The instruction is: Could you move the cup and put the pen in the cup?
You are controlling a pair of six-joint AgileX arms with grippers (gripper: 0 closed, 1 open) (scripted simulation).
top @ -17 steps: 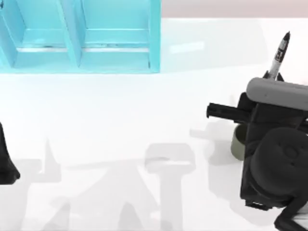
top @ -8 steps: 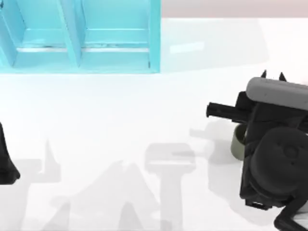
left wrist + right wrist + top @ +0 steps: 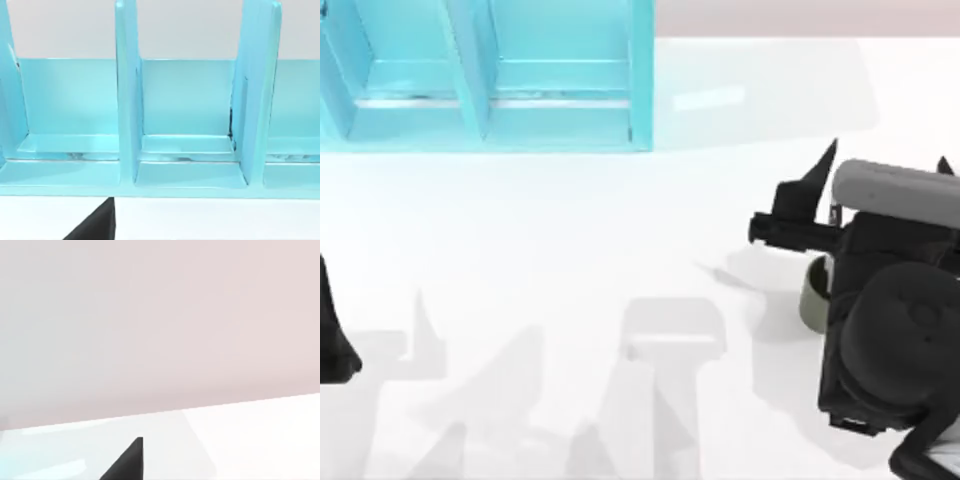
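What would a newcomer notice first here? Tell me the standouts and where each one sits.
The bulky black right arm fills the table's right side in the top view, its gripper showing two widely spread dark fingertips. It half covers the olive-green cup, whose rim peeks out at its left edge. The bright turquoise rack stands along the far left of the white table, and the left arm rests parked at the left edge.

Your top cam looks straight down on the tabletop; left wrist cam faces the blue rack close-up, shared w/ top; right wrist cam looks level across tabletop toward the wall.
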